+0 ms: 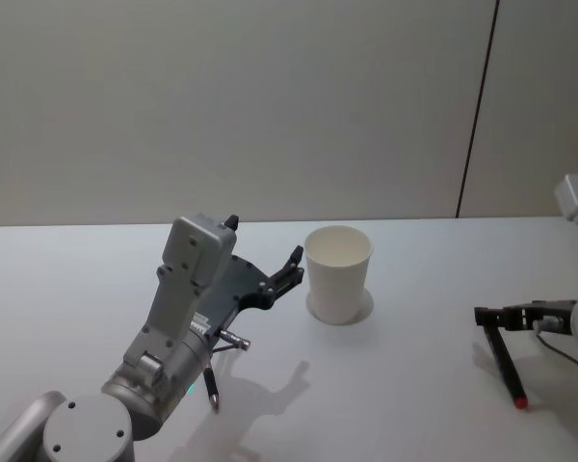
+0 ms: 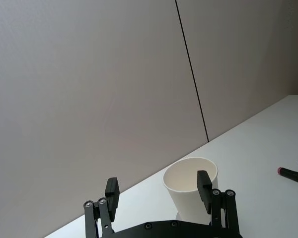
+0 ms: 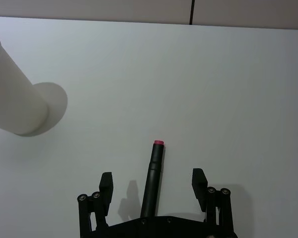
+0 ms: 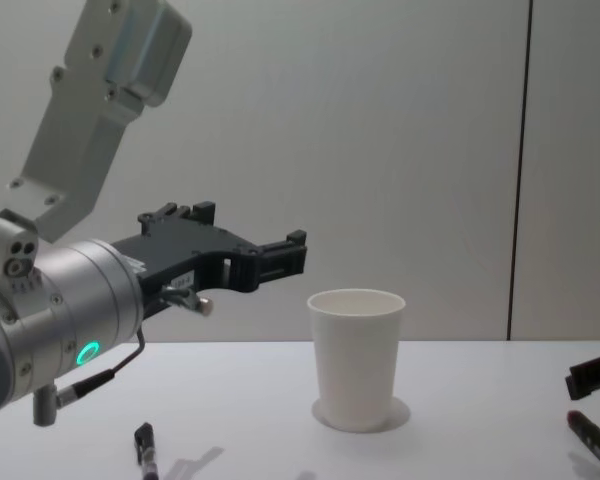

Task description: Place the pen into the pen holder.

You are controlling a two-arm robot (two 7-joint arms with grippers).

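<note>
The pen holder, a white paper cup (image 1: 337,274) (image 4: 355,355) (image 2: 188,191) (image 3: 12,99), stands upright mid-table. A black pen with a red end (image 1: 507,364) (image 3: 153,181) (image 4: 592,435) (image 2: 292,173) lies on the table to its right. My right gripper (image 1: 484,316) (image 3: 152,182) (image 4: 595,375) is open right over that pen's near end, fingers (image 3: 106,184) either side, not touching it. My left gripper (image 1: 264,241) (image 2: 158,188) (image 4: 290,255) hangs open and empty above the table, left of the cup. A second black pen (image 1: 211,385) (image 4: 145,450) lies below the left arm.
The white table (image 1: 395,385) runs back to a grey wall with a dark vertical seam (image 1: 477,106). The left arm's body (image 1: 173,327) rises over the table's front left.
</note>
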